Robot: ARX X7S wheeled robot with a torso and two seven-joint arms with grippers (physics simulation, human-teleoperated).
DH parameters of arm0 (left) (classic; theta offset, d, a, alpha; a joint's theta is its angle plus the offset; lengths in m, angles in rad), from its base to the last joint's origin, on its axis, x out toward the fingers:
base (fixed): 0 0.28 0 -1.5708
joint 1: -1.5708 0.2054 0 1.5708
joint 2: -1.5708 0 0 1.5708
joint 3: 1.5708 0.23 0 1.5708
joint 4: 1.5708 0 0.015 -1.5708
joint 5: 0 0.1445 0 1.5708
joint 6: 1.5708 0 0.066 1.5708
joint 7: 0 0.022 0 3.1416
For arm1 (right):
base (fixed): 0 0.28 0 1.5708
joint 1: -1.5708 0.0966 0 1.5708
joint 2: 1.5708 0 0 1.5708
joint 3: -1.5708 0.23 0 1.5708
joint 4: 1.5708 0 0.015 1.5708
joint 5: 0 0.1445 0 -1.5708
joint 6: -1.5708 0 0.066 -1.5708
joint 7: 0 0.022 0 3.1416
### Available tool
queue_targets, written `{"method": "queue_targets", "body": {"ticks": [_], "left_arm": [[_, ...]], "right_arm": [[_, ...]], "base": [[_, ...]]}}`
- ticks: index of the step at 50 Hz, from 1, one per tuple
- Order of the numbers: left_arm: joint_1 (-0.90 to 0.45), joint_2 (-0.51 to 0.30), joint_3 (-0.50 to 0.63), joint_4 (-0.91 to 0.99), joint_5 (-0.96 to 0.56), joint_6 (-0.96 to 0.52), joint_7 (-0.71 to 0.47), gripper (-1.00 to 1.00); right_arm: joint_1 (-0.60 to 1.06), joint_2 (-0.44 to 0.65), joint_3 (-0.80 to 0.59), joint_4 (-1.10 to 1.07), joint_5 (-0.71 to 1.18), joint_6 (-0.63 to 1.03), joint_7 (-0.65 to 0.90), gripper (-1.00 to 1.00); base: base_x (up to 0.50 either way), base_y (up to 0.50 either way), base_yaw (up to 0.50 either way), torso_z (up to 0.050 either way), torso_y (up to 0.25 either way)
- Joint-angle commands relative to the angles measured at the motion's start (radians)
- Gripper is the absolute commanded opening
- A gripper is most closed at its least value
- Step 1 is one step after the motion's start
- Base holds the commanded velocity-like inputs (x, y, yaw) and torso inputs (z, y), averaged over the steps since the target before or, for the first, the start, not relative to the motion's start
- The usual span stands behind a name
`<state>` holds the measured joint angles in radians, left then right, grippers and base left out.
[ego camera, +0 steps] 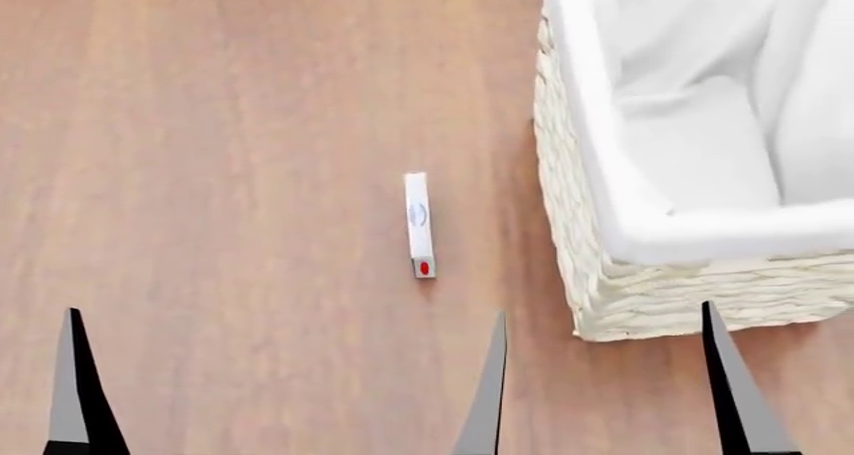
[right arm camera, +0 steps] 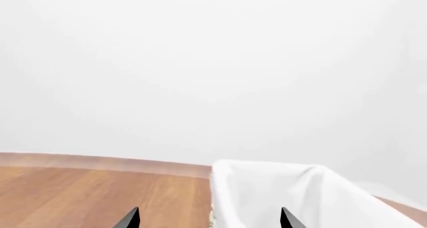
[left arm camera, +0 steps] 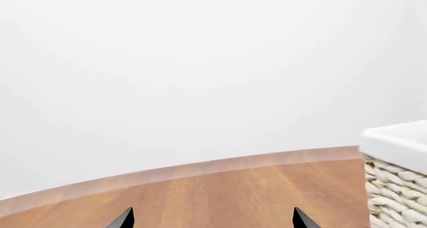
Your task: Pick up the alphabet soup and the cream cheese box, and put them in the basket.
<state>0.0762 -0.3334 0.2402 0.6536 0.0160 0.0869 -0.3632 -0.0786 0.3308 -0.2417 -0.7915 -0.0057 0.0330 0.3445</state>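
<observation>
the cream cheese box (ego camera: 419, 225) lies on the wooden table (ego camera: 240, 175) just beside the basket (ego camera: 587, 265), so the left gripper (ego camera: 280, 385), fingers apart like the right gripper's (right arm camera: 209, 219), should descend squarely across its narrow width.

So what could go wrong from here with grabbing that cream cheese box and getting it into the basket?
The cream cheese box stands on a thin edge on the table, so a finger nudge could tip it flat and make it harder to pinch. It also sits close beside the basket, so the right gripper may bump the wicker wall. The alphabet soup isn't visible in any view.
</observation>
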Motion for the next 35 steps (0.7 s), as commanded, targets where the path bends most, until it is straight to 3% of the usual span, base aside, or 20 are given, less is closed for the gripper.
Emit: {"method": "queue_targets", "body": {"ticks": [1,35], "left_arm": [[0.001,-0.006,-0.001,-0.001,-0.004,0.003,-0.005,1.0],[-0.005,-0.011,0.014,-0.008,-0.003,0.005,-0.015,1.0]], "right_arm": [[0.004,0.001,-0.005,-0.004,0.005,0.01,0.004,1.0],[0.003,0.016,-0.007,0.007,0.016,0.0,0.018,1.0]], "base": [[0.0,0.0,-0.19,0.0,0.0],[0.0,0.0,-0.22,0.0,0.0]]}}
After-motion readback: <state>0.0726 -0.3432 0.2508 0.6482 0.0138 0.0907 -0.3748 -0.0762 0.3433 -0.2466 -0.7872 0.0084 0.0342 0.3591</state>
